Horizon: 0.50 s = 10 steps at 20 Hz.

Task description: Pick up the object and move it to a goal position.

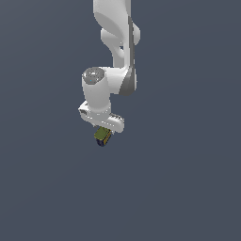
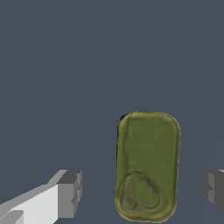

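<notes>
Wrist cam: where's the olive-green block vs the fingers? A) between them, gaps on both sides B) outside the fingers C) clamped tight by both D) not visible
A: the olive-green block sits between the two fingers, with bare floor visible on each side, so the gripper is open around it.

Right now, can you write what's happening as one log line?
pincer: open, astride block | block: between fingers, no contact | grasp: not yet

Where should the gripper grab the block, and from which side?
From straight above, closing on the block's two long side faces. The wrist view shows its flat olive top between the open fingers, narrow span across the gap. The gripper hangs right over it.
</notes>
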Each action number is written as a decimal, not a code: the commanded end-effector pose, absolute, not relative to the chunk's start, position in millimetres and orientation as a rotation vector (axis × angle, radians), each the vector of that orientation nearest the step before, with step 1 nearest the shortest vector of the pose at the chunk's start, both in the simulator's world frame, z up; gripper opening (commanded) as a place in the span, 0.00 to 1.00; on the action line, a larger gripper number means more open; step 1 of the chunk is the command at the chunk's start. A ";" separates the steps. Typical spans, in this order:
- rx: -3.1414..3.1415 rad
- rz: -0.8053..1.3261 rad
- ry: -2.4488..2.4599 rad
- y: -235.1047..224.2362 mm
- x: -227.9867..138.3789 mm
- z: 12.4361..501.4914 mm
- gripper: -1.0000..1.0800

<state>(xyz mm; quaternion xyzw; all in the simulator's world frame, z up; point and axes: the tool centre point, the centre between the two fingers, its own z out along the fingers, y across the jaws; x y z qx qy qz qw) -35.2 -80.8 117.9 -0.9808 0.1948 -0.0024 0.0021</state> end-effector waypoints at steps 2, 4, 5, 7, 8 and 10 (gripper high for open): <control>-3.067 -0.002 0.678 -88.7 -41.7 110.5 0.96; -3.064 0.000 0.692 -90.5 -43.1 108.9 0.96; -3.064 0.000 0.694 -90.8 -43.3 108.6 0.96; -3.066 0.000 0.684 -89.9 -42.6 109.2 0.96; -3.066 0.000 0.684 -89.8 -42.6 108.1 0.96; -3.066 0.000 0.685 -89.8 -42.8 104.0 0.96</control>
